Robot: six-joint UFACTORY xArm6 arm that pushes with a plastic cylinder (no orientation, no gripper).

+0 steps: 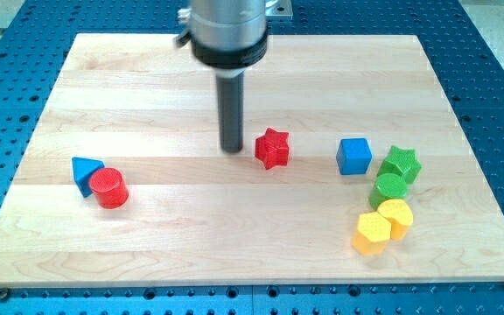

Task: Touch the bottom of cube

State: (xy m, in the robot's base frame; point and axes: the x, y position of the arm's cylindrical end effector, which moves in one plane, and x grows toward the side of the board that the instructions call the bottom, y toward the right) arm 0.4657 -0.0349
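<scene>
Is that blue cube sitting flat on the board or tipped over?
Flat: the blue cube rests squarely on the wooden board, top face level.

The red star blocks my tip from the blue cube, whose lower side looks open.

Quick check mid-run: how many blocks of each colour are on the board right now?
Red: 2, red star block, red cylinder block
Blue: 2, blue cube block, blue triangular block
Green: 2, green star block, green cylinder block
Yellow: 2, yellow heart block, yellow hexagonal block
Total: 8
</scene>
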